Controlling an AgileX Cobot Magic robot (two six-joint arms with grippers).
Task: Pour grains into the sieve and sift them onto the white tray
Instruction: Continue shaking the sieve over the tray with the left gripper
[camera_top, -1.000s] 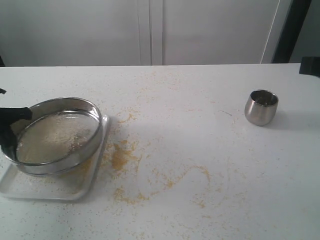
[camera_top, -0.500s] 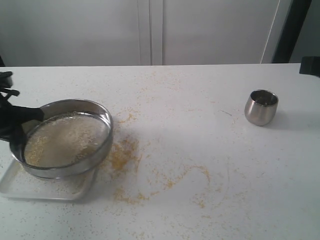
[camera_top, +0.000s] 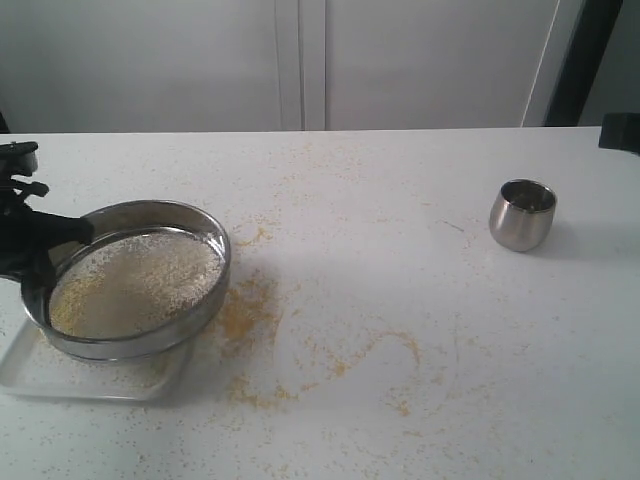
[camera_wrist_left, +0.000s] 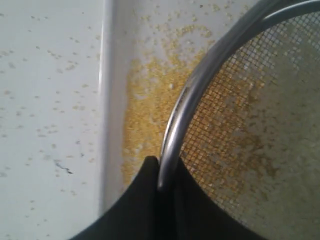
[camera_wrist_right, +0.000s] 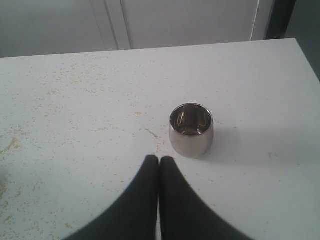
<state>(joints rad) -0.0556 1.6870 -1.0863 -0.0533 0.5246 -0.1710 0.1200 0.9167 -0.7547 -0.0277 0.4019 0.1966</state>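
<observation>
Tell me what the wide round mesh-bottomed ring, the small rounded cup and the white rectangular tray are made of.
Wide round sieve: likely steel; the ring gleams, the bottom is fine woven wire. Small rounded cup: polished metal, probably steel, with mirror-like reflections. Shallow white rectangular tray: smooth glossy white, plastic or enamelled metal; I cannot tell which.

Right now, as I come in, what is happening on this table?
The left end effector is shut on the rim of the sieve and holds it over the white tray. Grains lie on the mesh, and fine yellow ones have fallen onto the tray below. The right end effector is shut and holds nothing. It is near the steel cup, which stands upright and looks empty. Yellow specks are strewn on the table.
</observation>
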